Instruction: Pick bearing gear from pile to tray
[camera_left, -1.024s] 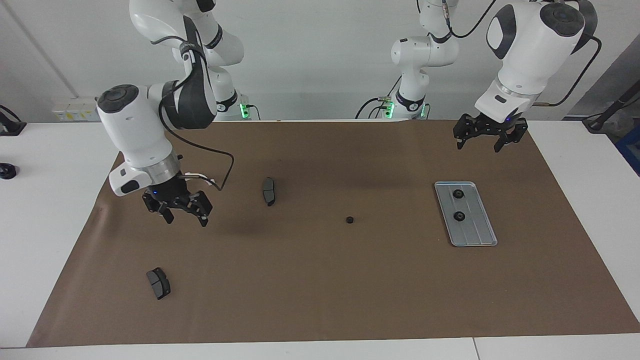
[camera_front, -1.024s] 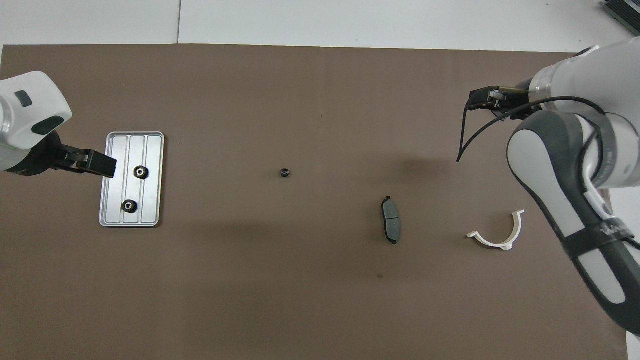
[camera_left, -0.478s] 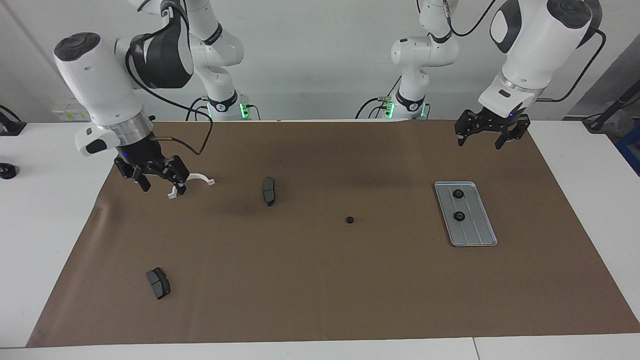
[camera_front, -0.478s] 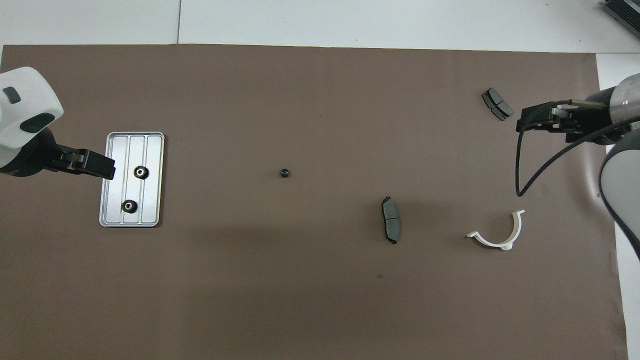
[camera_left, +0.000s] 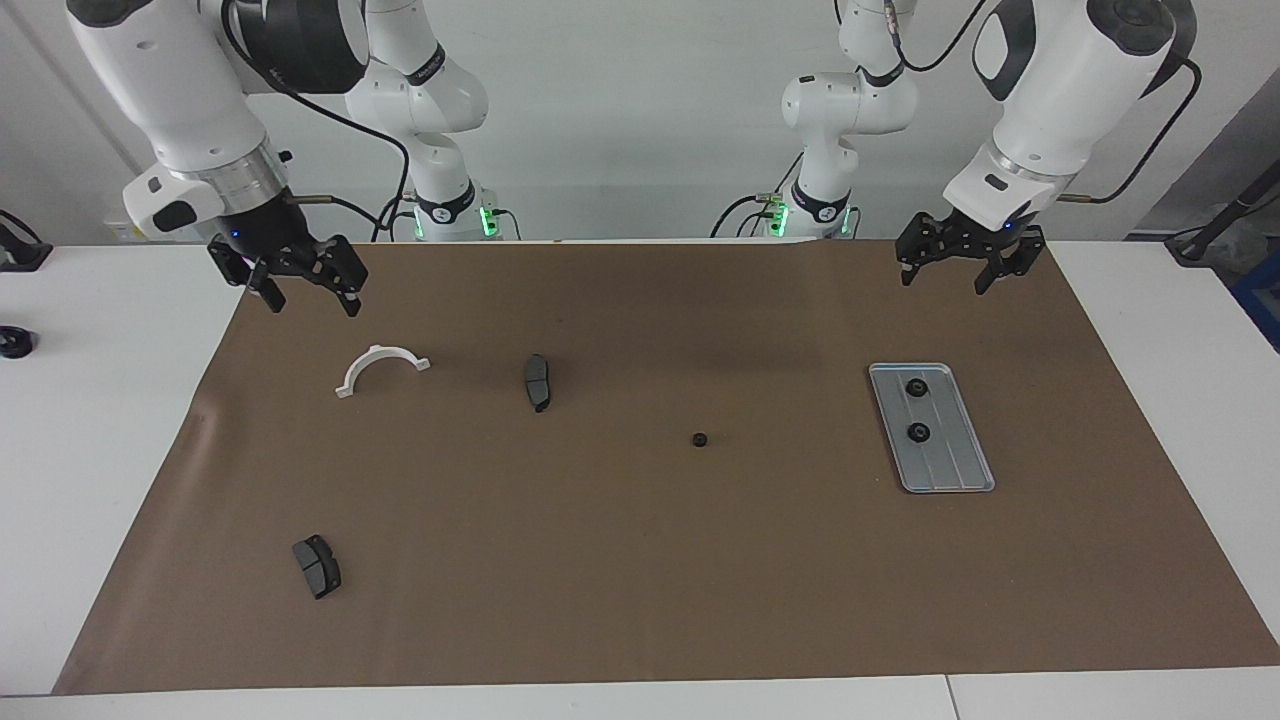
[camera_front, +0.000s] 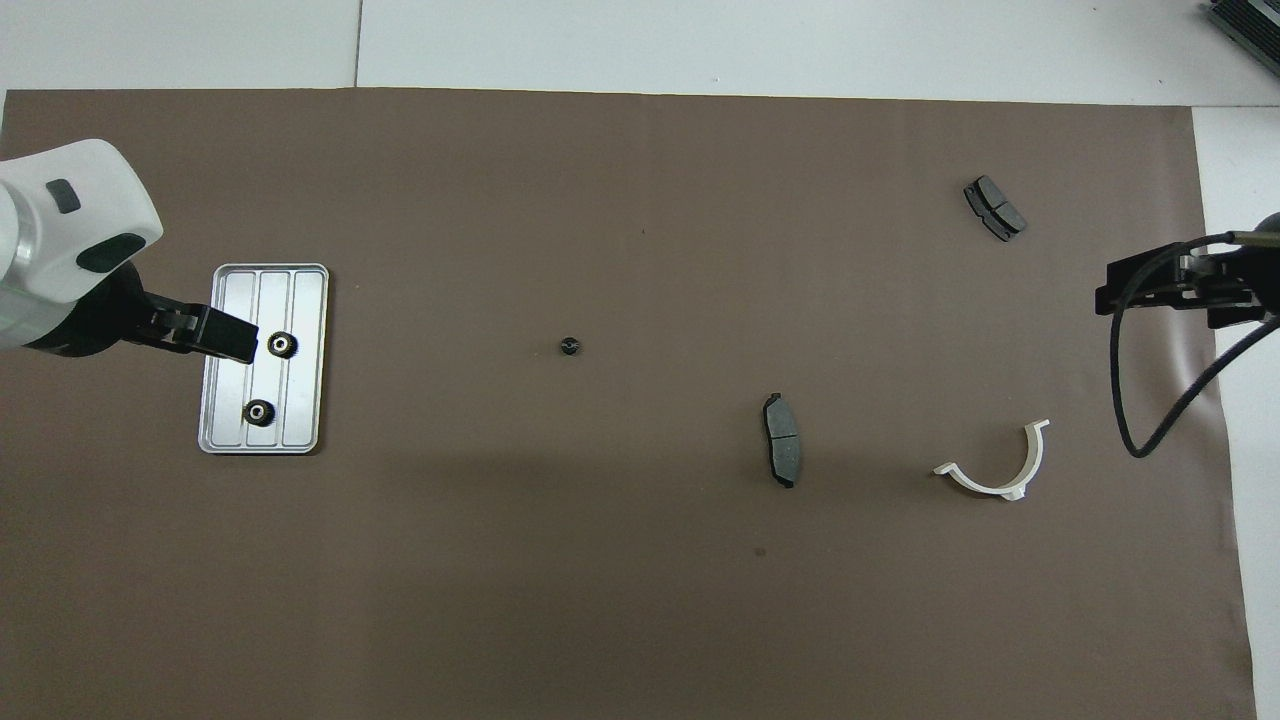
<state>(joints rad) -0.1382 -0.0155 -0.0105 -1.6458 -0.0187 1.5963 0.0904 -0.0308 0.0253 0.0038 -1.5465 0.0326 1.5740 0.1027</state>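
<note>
Brown paper (camera_left: 640, 560) covers our big white table (camera_left: 90, 420). Our tray (camera_left: 955, 470) lies toward the left arm's end with two gears (camera_left: 914, 388) in it. One small black gear (camera_left: 700, 439) sits alone mid-table. We think it goes next, so one arm must come down over it. Our left gripper (camera_left: 958, 264) hangs above the paper near the tray, fingers apart and empty. Our right gripper (camera_left: 300, 283) hangs near the white bracket (camera_left: 381, 368), apart and empty too. From above, both arms get cut off.
</note>
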